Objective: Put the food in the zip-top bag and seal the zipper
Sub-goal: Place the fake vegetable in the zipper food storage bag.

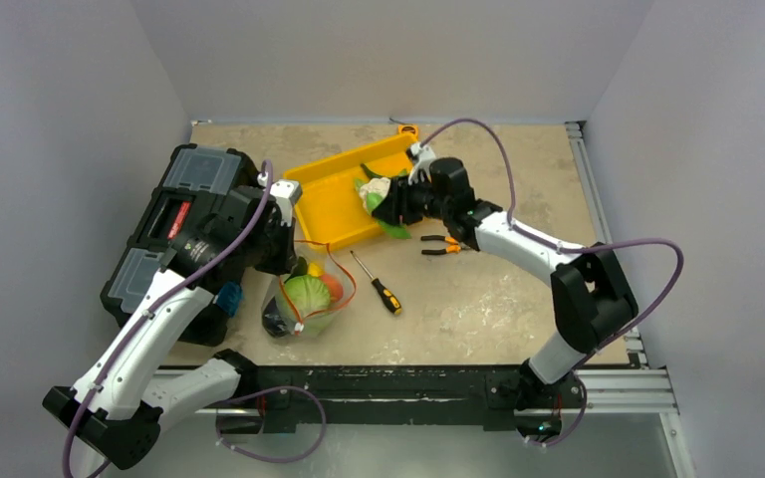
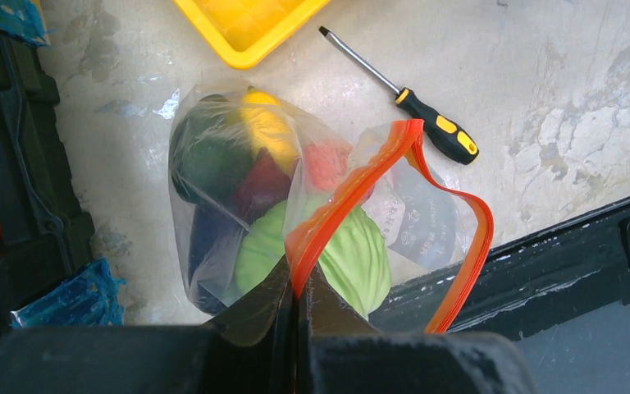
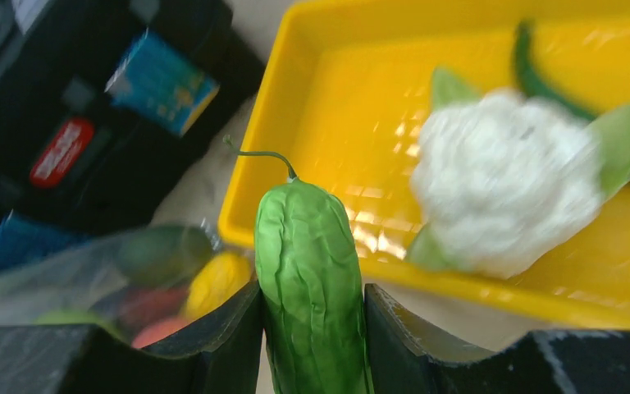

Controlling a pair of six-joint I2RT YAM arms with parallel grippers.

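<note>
The clear zip-top bag (image 1: pixel 304 302) lies on the table by the tray's near corner, its mouth open. Inside it are a pale green cabbage (image 2: pixel 353 254), a yellow lemon (image 2: pixel 267 127), a dark green avocado (image 2: pixel 209 160) and red fruit (image 2: pixel 328 164). My left gripper (image 2: pixel 298 283) is shut on the red-orange zipper (image 2: pixel 361 185) at one end of the mouth; it also shows in the top view (image 1: pixel 289 254). My right gripper (image 3: pixel 312 300) is shut on a long green bitter melon, held over the tray's near edge (image 1: pixel 395 214). A white cauliflower (image 3: pixel 504 180) lies in the tray.
The yellow tray (image 1: pixel 334 199) also holds a dark green curved piece (image 3: pixel 537 78). A screwdriver (image 1: pixel 377 284) and orange-handled pliers (image 1: pixel 441 245) lie on the table right of the bag. A black toolbox (image 1: pixel 184 214) stands at the left.
</note>
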